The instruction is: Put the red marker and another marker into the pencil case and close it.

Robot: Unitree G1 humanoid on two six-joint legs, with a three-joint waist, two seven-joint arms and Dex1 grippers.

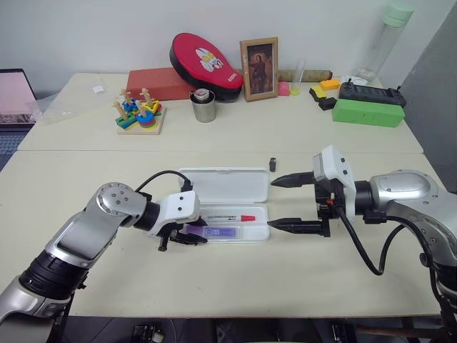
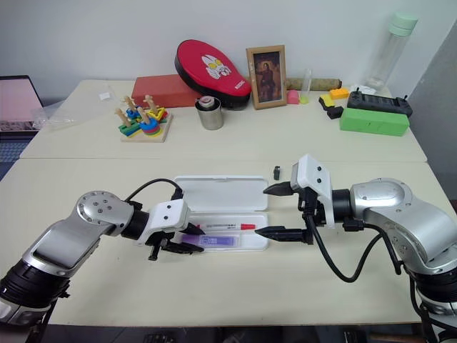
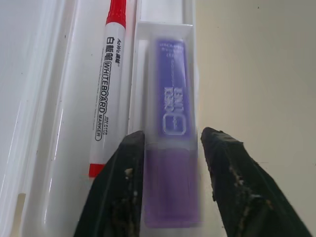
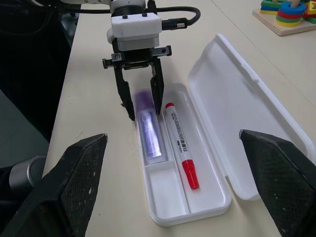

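The white pencil case (image 1: 263, 234) lies open at the middle of the table, its lid (image 1: 225, 184) flat behind the tray. In the tray's rear slot sits the red marker (image 3: 104, 98), a slim white barrel with a red cap. The chunky purple marker (image 3: 173, 113) lies in the front slot. My left gripper (image 1: 198, 234) is at the tray's left end. Its black fingers (image 3: 123, 187) are open and straddle the purple marker's end with a small gap on each side. My right gripper (image 1: 272, 203) hovers wide open at the case's right end, holding nothing.
A small black stub (image 1: 272, 163) stands just behind the case's right corner. Along the back of the table are a ring-stacking toy (image 1: 139, 114), a steel cup (image 1: 203, 106), a picture frame (image 1: 259, 68) and a green box (image 1: 368, 112).
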